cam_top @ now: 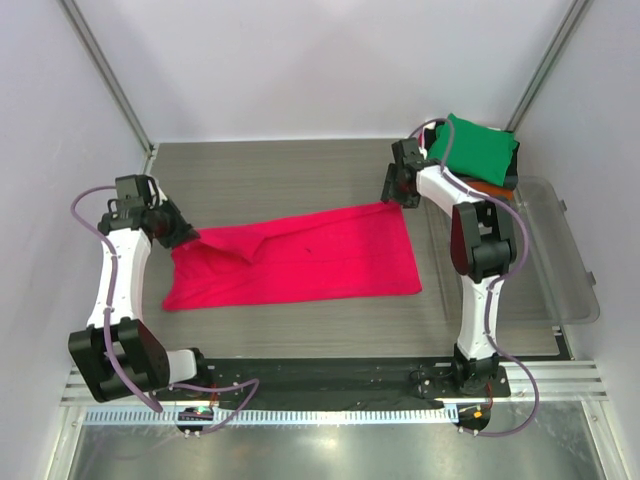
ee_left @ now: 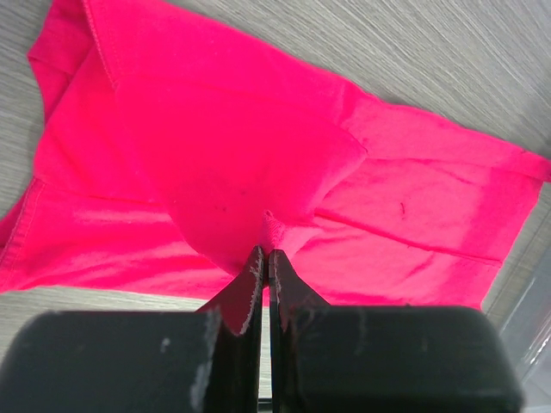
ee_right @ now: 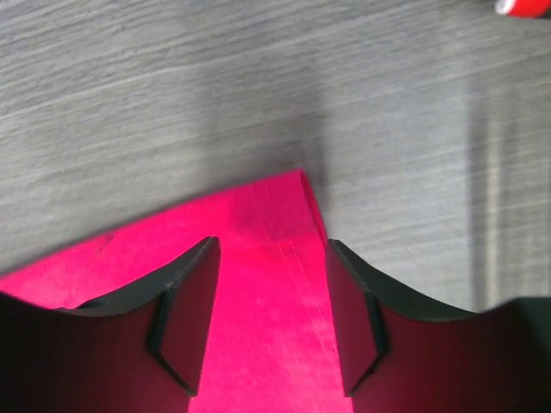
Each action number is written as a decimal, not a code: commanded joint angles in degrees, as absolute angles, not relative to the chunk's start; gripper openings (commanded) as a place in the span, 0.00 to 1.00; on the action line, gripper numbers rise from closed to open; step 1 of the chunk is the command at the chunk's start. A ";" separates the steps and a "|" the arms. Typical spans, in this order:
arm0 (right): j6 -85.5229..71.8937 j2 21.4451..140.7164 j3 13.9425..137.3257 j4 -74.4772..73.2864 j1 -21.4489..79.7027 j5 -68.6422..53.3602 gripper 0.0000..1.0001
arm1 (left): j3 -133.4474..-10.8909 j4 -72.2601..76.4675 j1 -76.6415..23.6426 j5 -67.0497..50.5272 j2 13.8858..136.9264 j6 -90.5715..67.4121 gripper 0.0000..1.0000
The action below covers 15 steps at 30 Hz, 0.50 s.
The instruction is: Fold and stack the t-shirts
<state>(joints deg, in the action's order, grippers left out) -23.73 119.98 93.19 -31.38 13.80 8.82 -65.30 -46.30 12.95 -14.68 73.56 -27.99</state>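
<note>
Left tool (ee_left: 263,255) tight on crimson t-shirt (ee_left: 215,129), right tool (ee_right: 271,245) wide.

The left arm (cam_top: 112,275) rises from its base at the near left and reaches away, its wrist bent in toward the middle, and the left jaws are pressed together on a pinch of the pink t-shirt (ee_left: 258,155). The right arm (cam_top: 478,250) stands folded at the elbow with its forearm stretched far and leftward, wrist tipped down; the right jaws are spread apart, straddling that shirt's corner.
</note>
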 commanded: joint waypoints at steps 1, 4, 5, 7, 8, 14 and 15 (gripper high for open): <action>-24.34 121.46 97.64 -30.76 13.98 9.49 0.57 | -66.27 -44.47 13.45 -17.31 74.26 -26.72 0.00; -24.52 123.22 98.79 -30.94 14.06 9.67 0.54 | -66.27 -44.56 13.62 -17.49 74.36 -26.63 0.00; -24.61 123.48 98.88 -30.94 13.98 9.67 0.52 | -66.36 -44.39 13.62 -17.40 74.36 -26.63 0.00; -24.78 124.10 98.96 -30.94 14.06 9.58 0.50 | -66.27 -44.30 13.71 -17.49 74.36 -26.63 0.00; -24.87 124.28 98.96 -30.94 14.06 9.58 0.49 | -66.27 -44.21 13.71 -17.49 74.44 -26.63 0.00; -25.05 123.93 98.61 -30.94 13.98 10.28 0.33 | -65.65 -43.95 13.71 -17.49 74.62 -26.72 0.00; -24.96 123.75 98.61 -30.94 14.06 10.28 0.25 | -65.57 -43.95 13.71 -17.32 74.53 -26.72 0.00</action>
<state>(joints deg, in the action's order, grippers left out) -24.34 124.40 96.55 -31.68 13.80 9.06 -65.30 -45.84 13.26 -15.73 74.65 -27.81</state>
